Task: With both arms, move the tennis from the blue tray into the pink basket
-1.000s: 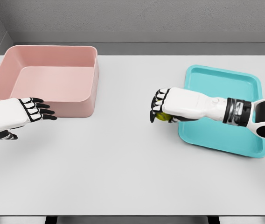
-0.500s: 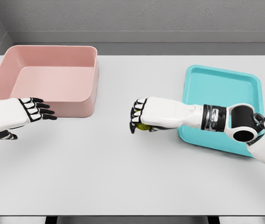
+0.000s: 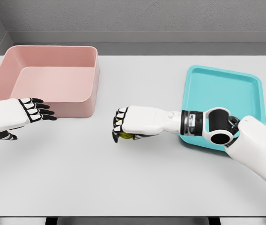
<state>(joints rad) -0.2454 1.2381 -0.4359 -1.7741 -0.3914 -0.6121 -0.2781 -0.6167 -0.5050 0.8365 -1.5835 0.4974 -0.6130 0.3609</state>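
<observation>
Head view: right hand (image 3: 123, 125), clenched on the tennis ball (image 3: 125, 135), has carried it left off the blue tray (image 3: 259, 98) toward mid-table. Left hand (image 3: 16, 117) waits open-fingered beside the pink basket (image 3: 93, 84) (handover looks next).

Simulated tabletop test cell: plain white table (image 3: 137, 183), grey textured wall (image 3: 137, 16), pink basket (image 3: 53, 79), blue tray (image 3: 224, 93); flat rendered surfaces throughout.

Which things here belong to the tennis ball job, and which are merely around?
Job: tennis ball, held in right hand; blue tray; pink basket; left hand, open beside the basket.
Around: only the white table.
</observation>
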